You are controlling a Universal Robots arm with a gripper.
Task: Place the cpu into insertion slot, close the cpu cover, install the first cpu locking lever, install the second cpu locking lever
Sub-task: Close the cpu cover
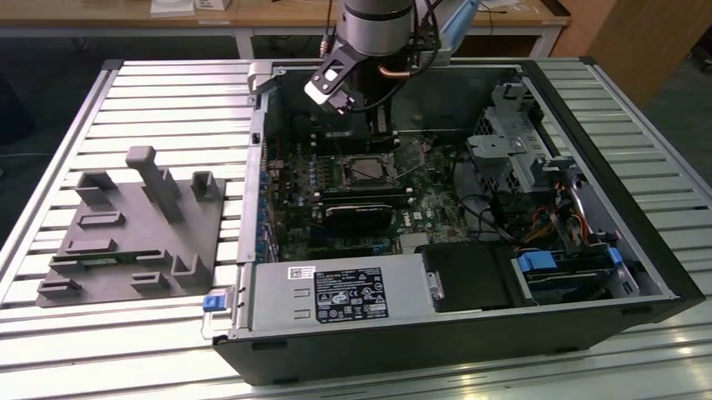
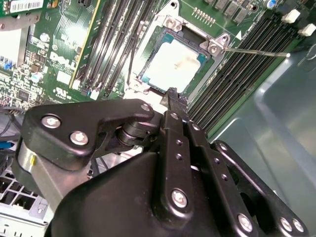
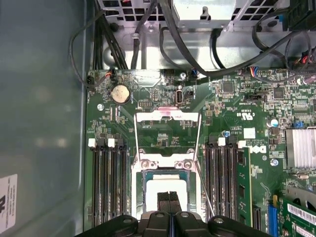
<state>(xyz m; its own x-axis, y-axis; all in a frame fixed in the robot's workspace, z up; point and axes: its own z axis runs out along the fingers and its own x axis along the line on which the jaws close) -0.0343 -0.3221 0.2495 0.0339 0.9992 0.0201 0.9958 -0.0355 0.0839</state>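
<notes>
Silver-grey underneath: looking down on the cpu lying seated in the insertion slot, directly below the fingertips. Hovering just above it with the gripper pinched fully together, gripping nothing. Seeing the cpu cover standing swung open just beyond the fingertips. Possibly risking a scraped chip or a snagged locking lever beside the fingers, through descending off-line. Noting the black power supply label, leaving its print unread.

Arm pointing down, end effector closed
</notes>
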